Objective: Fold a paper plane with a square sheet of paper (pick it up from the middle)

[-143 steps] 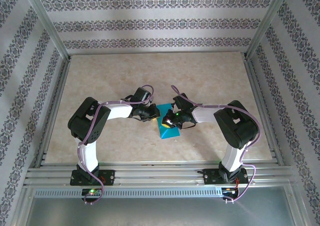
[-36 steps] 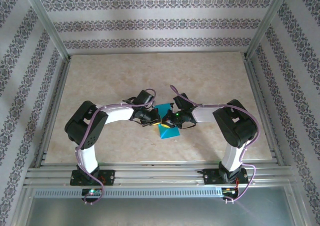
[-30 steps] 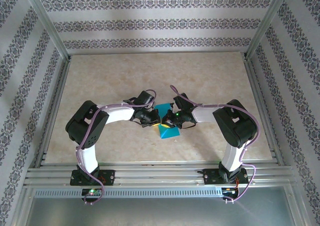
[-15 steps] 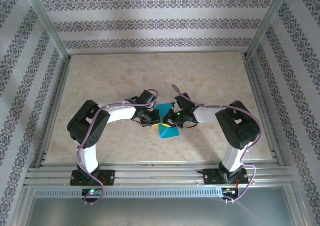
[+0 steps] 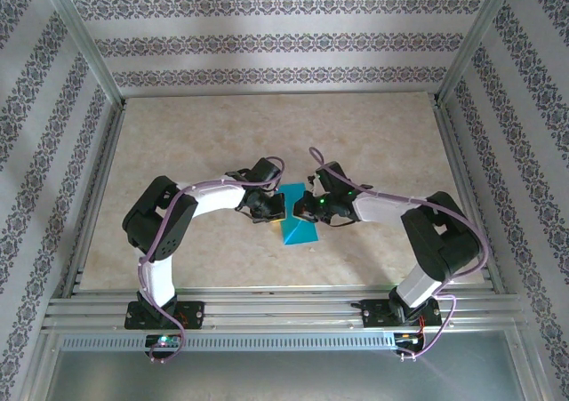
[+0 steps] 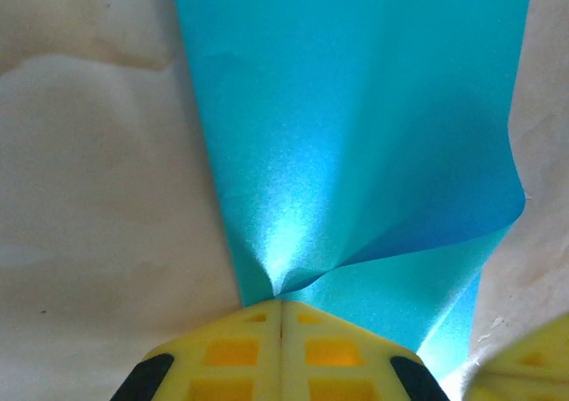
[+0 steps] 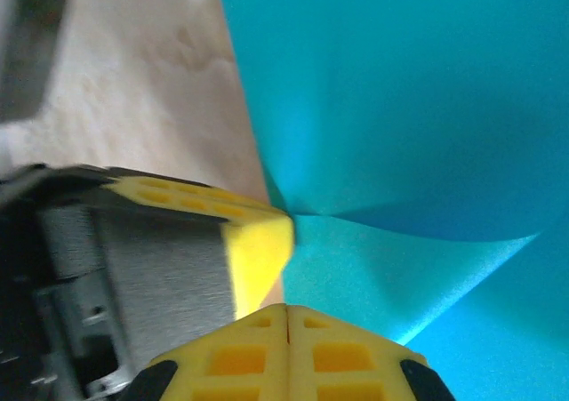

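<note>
the paper (image 5: 300,232) sits mid-table, a little toward the near edge of the table (image 5: 196,134), its near part seemingly resting flat and its far part lifted and buckled between the two arms. the left gripper (image 6: 281,305) is closed tight, pinching a puckered bit of the paper, and the right gripper (image 7: 286,310) is closed too, just beside the left tip, though i cannot tell if it nips paper. this looks like an early fold; next the raised flap needs carrying over, edges lined up, then pressing.
</note>
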`<action>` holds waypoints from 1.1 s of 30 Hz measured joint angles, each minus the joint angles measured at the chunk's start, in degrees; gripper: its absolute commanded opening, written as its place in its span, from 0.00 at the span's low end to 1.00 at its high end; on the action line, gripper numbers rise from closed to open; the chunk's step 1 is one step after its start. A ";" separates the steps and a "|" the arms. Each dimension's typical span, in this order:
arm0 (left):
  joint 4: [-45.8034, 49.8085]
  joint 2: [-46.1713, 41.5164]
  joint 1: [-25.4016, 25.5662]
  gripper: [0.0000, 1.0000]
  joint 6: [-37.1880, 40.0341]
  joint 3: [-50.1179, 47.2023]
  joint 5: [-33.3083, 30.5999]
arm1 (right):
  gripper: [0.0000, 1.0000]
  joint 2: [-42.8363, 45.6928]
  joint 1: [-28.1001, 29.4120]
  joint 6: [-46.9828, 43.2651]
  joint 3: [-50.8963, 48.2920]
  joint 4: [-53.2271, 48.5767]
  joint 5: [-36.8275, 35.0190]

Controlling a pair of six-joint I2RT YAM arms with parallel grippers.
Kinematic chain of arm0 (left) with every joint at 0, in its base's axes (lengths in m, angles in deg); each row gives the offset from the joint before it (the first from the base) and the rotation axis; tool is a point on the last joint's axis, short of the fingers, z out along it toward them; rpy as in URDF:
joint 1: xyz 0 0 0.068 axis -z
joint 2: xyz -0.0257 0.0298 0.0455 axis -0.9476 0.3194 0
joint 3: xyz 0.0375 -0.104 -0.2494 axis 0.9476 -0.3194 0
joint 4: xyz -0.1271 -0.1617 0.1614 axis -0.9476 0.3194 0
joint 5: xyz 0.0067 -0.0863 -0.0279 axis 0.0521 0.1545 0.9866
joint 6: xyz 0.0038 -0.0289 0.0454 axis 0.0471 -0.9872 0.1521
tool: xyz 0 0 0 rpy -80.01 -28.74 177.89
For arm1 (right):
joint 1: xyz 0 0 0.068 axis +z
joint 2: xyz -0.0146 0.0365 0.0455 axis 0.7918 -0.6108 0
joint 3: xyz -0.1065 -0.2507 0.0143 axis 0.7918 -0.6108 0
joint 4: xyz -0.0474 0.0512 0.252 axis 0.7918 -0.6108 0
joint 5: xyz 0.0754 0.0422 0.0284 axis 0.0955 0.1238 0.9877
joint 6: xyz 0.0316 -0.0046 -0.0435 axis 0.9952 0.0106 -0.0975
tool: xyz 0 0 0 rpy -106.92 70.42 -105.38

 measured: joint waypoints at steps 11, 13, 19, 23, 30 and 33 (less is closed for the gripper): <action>3.17 1.20 0.13 0.00 0.98 2.43 -0.48 | 0.00 -2.89 0.52 0.11 -1.88 0.13 -2.56; 3.74 1.31 0.26 0.00 1.11 2.82 -0.96 | 0.00 -2.97 0.39 0.26 -2.25 0.94 -2.49; 5.73 2.03 0.39 0.00 1.68 4.33 -1.70 | 0.00 -2.29 -0.13 1.36 -4.26 4.02 -1.97; 6.43 2.27 0.66 0.00 1.99 4.87 -1.95 | 0.00 -1.53 -0.20 1.79 -4.68 4.55 -1.86; 7.61 2.78 0.85 0.00 2.67 5.81 -2.27 | 0.00 -1.97 -0.22 1.53 -2.29 3.80 -1.86; 7.91 2.86 1.03 0.00 2.97 6.01 -2.69 | 0.00 -3.32 -0.59 1.51 -2.21 3.67 -1.88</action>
